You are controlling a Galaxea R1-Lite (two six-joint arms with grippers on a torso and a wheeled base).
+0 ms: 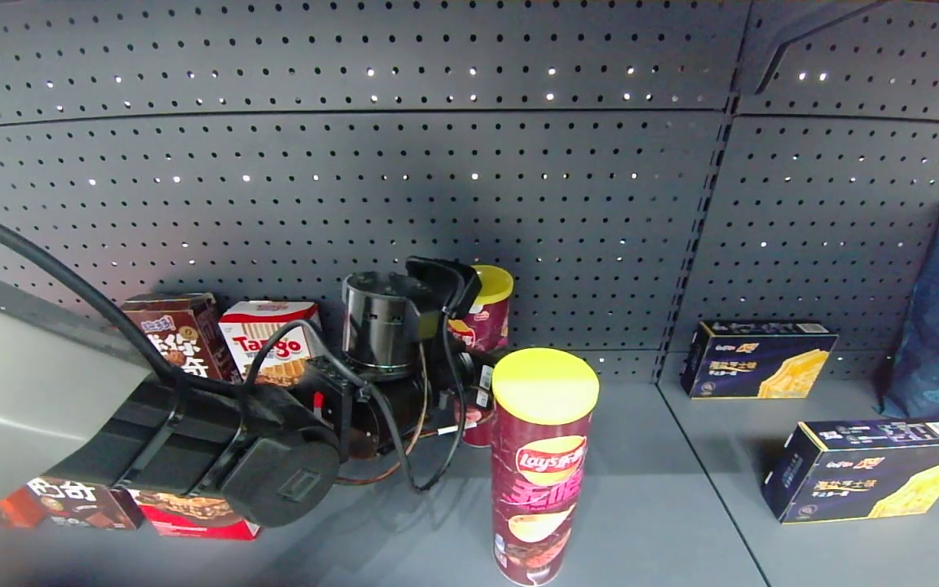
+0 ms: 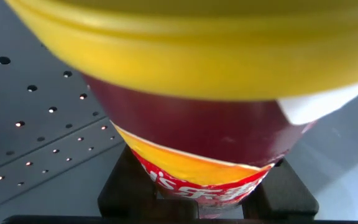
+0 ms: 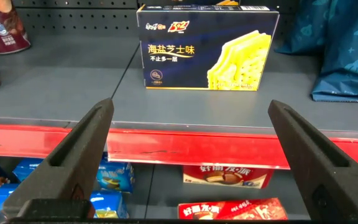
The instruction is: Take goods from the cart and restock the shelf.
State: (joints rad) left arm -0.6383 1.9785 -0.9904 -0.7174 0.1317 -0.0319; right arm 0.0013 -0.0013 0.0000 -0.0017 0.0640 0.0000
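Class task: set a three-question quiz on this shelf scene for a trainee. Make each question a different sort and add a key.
1. True or false: the front can stands upright on the shelf.
2. Multiple choice: the left gripper is shut on A) a bottle, B) the rear can, C) nothing.
3. Short answer: are the fingers of the right gripper open or shut?
Key: 1 true; 2 B; 3 open.
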